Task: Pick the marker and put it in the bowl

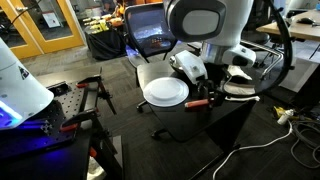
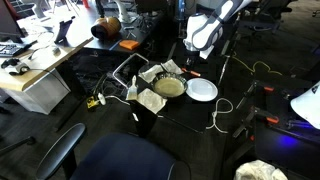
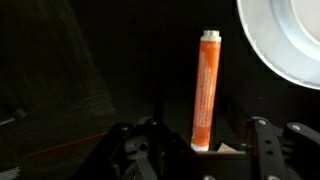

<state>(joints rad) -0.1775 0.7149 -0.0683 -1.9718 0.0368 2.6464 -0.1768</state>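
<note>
The red marker lies on the dark table, with one end reaching in between my fingers in the wrist view. My gripper is open, and there is a gap on each side of the marker. In an exterior view the gripper hangs just above the marker, behind the white plate. The dark shiny bowl stands next to the white plate. In the other exterior view the marker lies just right of the plate, under the gripper.
The white plate's edge is close to the marker's far end. Crumpled paper lies by the bowl. A white cable runs along the floor. Chairs and a cluttered desk surround the small table.
</note>
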